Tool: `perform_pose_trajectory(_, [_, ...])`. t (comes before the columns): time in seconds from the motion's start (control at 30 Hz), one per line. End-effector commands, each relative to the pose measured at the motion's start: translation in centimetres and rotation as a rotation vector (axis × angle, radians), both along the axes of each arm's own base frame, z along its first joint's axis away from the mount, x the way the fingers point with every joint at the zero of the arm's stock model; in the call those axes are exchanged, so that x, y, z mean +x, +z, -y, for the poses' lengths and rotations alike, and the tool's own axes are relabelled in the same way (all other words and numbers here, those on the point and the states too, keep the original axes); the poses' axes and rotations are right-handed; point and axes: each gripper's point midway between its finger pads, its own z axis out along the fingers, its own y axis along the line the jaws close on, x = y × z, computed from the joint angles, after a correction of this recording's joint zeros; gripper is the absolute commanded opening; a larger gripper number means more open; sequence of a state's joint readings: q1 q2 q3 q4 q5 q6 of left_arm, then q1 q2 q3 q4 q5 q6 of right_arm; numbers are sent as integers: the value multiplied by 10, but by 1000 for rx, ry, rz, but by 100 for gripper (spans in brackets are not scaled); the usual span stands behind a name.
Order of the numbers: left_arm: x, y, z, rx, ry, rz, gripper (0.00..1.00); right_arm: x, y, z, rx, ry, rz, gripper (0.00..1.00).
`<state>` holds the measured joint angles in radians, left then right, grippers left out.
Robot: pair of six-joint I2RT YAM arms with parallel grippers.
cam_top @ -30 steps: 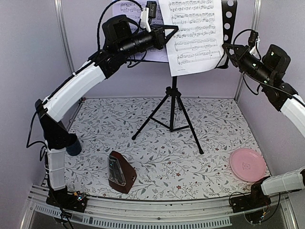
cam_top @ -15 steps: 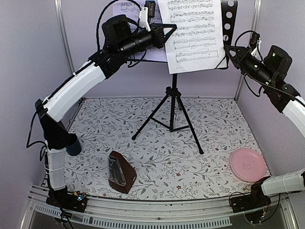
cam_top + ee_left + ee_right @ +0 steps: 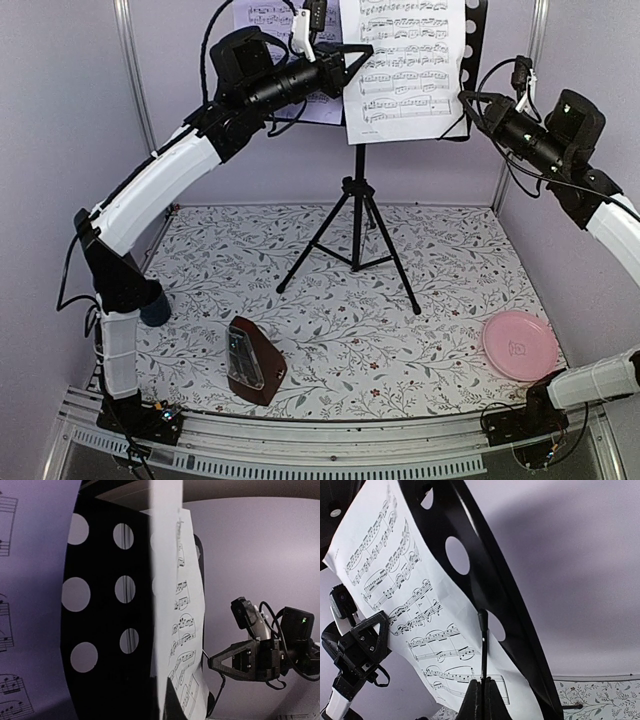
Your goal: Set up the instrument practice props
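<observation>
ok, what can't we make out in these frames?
- Top external: the tops of the music stand, left sheet and right sheet are cut off by the upper edge.
- Top external: the mug is mostly hidden behind the left arm.
- Left wrist: a blurred edge-on sheet masks what the left gripper touches.
- Right wrist: the right gripper is shut, but on sheet or stand lip, cannot tell.

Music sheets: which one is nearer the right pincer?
The right-hand sheet, beside the right pincer; the other sheet is partly hidden behind the left arm.
</observation>
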<state>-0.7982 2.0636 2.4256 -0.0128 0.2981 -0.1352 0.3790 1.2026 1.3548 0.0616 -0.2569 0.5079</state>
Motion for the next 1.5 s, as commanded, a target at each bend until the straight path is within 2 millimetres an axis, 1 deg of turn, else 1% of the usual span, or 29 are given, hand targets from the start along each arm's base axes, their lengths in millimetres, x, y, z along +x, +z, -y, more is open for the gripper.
perform_pose_trajectory(0.0, [-6, 9, 4, -18, -14, 58, 0, -8, 7, -22, -96, 76, 88, 0])
perform_pose_trajectory(0.1, [-3, 8, 5, -19, -10, 51, 0, -10, 9, -13, -96, 22, 116, 0])
perform_pose_trajectory(0.17, [-1, 6, 6, -17, -8, 47, 0, -11, 7, -10, -96, 1, 130, 0])
perform_pose_trajectory(0.3, [1, 2, 8, -13, -4, 42, 0, -10, 6, -7, -104, -17, 133, 0])
perform_pose_trajectory(0.37, [5, 2, 5, -15, 23, 33, 0, -4, 2, 3, -78, -75, 85, 0])
perform_pose_trajectory(0.43, [7, 3, 2, -14, 48, 30, 0, -3, -3, 11, -52, -116, 61, 0])
perform_pose_trajectory(0.53, [7, 4, -2, -19, 62, 26, 0, -8, -7, 17, -6, -132, 75, 0])
perform_pose_trajectory(0.57, [7, 6, -3, -24, 65, 25, 0, -11, -2, 19, 6, -134, 91, 0])
perform_pose_trajectory(0.6, [6, 7, -4, -28, 66, 23, 0, -10, -10, 18, 0, -133, 84, 0])
perform_pose_trajectory(0.73, [2, 14, -9, -44, 77, 26, 0, -13, -5, 15, -6, -119, 123, 0])
perform_pose_trajectory(0.83, [-1, 16, -7, -47, 68, 35, 0, -18, 1, 8, -29, -84, 175, 0])
perform_pose_trajectory(0.93, [-1, 12, -1, -32, 48, 45, 0, -23, 5, -3, -73, -33, 229, 0])
perform_pose_trajectory(1.0, [-4, 11, 3, -23, 32, 54, 0, -25, 3, -11, -102, -5, 245, 0])
perform_pose_trajectory(1.1, [-8, 13, 6, -21, 9, 71, 0, -23, -1, -16, -140, 3, 259, 0])
perform_pose_trajectory(1.13, [-10, 13, 8, -19, 1, 77, 0, -25, 8, -14, -136, -4, 275, 0])
perform_pose_trajectory(1.17, [-11, 13, 8, -18, -4, 81, 0, -25, 10, -14, -136, -8, 278, 0])
perform_pose_trajectory(1.2, [-12, 13, 10, -17, -11, 84, 0, -24, 11, -14, -140, -7, 279, 2])
perform_pose_trajectory(1.27, [-15, 12, 12, -14, -21, 93, 0, -21, 10, -16, -146, -5, 272, 9])
perform_pose_trajectory(1.37, [-17, 12, 13, -8, -33, 100, 0, -21, 13, -16, -149, -3, 274, 26])
perform_pose_trajectory(1.47, [-15, 11, 13, -6, -23, 97, 0, -25, 18, -12, -145, -21, 282, 38])
